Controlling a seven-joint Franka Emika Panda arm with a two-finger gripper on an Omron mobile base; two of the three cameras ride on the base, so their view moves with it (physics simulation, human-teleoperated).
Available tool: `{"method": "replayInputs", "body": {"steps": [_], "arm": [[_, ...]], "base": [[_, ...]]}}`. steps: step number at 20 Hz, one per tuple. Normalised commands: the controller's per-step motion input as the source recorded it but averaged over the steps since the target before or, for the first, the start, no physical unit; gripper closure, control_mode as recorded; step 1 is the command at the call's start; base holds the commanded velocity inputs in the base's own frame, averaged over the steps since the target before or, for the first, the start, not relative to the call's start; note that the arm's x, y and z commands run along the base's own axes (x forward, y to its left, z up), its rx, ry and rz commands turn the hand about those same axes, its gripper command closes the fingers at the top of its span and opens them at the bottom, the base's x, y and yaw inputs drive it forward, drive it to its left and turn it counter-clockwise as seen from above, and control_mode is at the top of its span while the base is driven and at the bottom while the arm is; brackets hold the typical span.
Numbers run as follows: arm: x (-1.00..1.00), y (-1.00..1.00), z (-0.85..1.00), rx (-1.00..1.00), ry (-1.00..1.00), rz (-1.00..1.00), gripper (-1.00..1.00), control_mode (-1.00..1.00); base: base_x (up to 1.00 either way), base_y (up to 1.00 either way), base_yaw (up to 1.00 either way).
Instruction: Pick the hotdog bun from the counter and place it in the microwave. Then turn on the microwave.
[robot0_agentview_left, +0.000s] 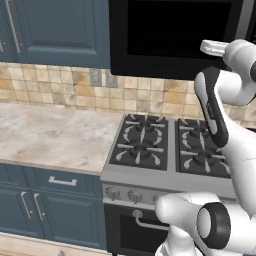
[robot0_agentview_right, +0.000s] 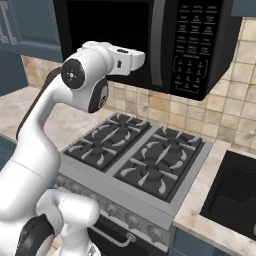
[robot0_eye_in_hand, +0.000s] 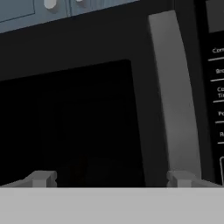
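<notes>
The black microwave (robot0_agentview_left: 170, 35) hangs above the stove with its dark glass door (robot0_agentview_right: 107, 30) closed. Its silver-grey handle strip (robot0_agentview_right: 158, 42) runs down beside the button keypad (robot0_agentview_right: 194, 45). My gripper (robot0_eye_in_hand: 109, 178) is raised right in front of the door, close to the glass (robot0_eye_in_hand: 65, 122), and is open with nothing between its widely spread fingertips (robot0_eye_in_hand: 41, 177). In the hand view the handle strip (robot0_eye_in_hand: 173, 96) stands just above the right fingertip, with the keypad (robot0_eye_in_hand: 216, 87) at the far right. The hotdog bun is out of view. The marbled counter (robot0_agentview_left: 50, 132) lies bare to the stove's left.
A black gas stove (robot0_agentview_left: 165, 145) sits directly beneath the microwave, its grates (robot0_agentview_right: 135, 155) under my arm. A dark sink (robot0_agentview_right: 235, 195) lies to the right of the stove. Blue wall cabinets (robot0_agentview_left: 55, 30) flank the microwave's left side; a tiled backsplash (robot0_agentview_left: 60, 85) runs behind.
</notes>
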Motion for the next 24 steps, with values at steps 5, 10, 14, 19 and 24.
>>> {"method": "replayInputs", "body": {"steps": [5, 10, 14, 19, 24], "arm": [[-0.57, -0.39, 0.0, -0.03, 0.0, -0.01, -1.0, -1.0], [-0.58, -0.35, 0.0, -0.04, 0.0, 0.0, -1.0, -1.0], [-0.53, -0.16, -0.01, -0.07, 0.0, -0.02, -1.0, -1.0], [-0.3, -0.07, -0.06, -0.09, 0.03, -0.06, -1.0, -1.0], [-0.17, -0.02, -0.05, -0.07, 0.03, -0.12, -1.0, -1.0]], "base": [[0.0, 0.0, 0.0], [0.0, 0.0, 0.0], [0.0, 0.0, 0.0], [0.0, 0.0, 0.0], [0.0, 0.0, 0.0]]}}
